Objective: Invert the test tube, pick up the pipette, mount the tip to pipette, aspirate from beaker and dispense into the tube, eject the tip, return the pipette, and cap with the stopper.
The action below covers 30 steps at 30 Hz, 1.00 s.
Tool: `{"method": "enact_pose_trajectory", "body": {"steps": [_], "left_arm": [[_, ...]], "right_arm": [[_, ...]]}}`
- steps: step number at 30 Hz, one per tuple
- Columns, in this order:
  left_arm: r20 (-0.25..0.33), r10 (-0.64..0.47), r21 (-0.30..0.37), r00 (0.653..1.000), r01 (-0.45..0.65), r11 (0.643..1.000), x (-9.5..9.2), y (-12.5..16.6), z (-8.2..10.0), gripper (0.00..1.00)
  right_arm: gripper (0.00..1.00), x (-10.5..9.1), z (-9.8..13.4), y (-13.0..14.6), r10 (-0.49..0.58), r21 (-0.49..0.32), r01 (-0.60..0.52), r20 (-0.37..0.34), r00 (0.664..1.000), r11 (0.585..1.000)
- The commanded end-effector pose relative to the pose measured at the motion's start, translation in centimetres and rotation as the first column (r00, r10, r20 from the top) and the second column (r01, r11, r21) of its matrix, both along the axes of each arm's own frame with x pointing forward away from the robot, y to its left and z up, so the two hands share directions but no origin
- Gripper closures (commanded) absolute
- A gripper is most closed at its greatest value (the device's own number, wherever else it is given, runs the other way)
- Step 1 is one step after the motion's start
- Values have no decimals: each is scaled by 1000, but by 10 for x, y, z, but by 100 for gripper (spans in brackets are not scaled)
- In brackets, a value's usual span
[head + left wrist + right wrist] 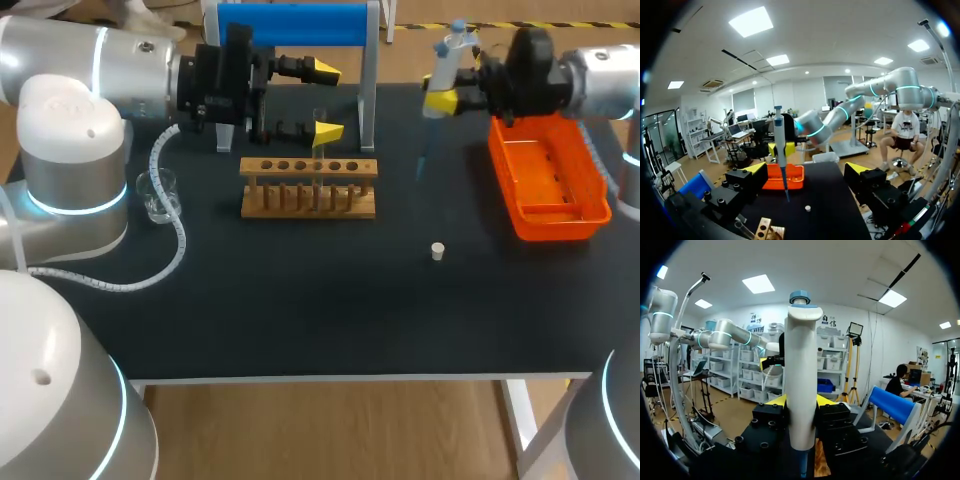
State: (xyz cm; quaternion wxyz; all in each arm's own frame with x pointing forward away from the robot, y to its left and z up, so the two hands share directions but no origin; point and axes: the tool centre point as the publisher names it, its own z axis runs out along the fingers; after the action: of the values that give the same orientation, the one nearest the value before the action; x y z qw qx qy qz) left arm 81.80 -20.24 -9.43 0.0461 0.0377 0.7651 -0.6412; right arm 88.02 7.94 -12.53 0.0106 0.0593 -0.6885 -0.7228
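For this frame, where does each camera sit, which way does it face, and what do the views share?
Head: above and behind, looking down on the table; left arm with left gripper open, right arm with right gripper shut on the pipette.
Left wrist: on the left arm, facing the right arm across the table; own fingers show, apart.
Right wrist: on the right arm, facing the left arm; own fingers clamp the pipette.
Shared: all three show the pipette.
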Motion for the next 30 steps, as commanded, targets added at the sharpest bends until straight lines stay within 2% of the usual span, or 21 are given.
{"method": "enact_pose_trajectory", "body": {"steps": [1, 10, 17, 22, 23, 30], "left_arm": [[3, 1, -5, 1000, -1, 1000, -1, 1, -1, 0], [3, 1, -5, 1000, -1, 1000, -1, 1, -1, 0], [3, 1, -5, 1000, -1, 1000, -1, 1, -1, 0], [3, 1, -5, 1000, -1, 1000, -1, 1, -1, 0], [3, 1, -5, 1000, -1, 1000, -1, 1, -1, 0], [3, 1, -5, 1000, -1, 1000, -1, 1, -1, 0]], "right_arm": [[100, -5, 9, -40, -9, -4, 9, 3, 1000, 1000], [100, -6, 19, -118, -12, 4, 12, -12, 1000, 1000], [100, 3, 15, -163, -33, 4, 33, -40, 999, 999], [100, 13, 13, -183, -35, 13, 36, -28, 999, 999], [100, 16, 14, -187, -30, 36, 31, -33, 999, 999], [100, 29, 8, -200, -12, 23, 12, -25, 1000, 1000]]}}
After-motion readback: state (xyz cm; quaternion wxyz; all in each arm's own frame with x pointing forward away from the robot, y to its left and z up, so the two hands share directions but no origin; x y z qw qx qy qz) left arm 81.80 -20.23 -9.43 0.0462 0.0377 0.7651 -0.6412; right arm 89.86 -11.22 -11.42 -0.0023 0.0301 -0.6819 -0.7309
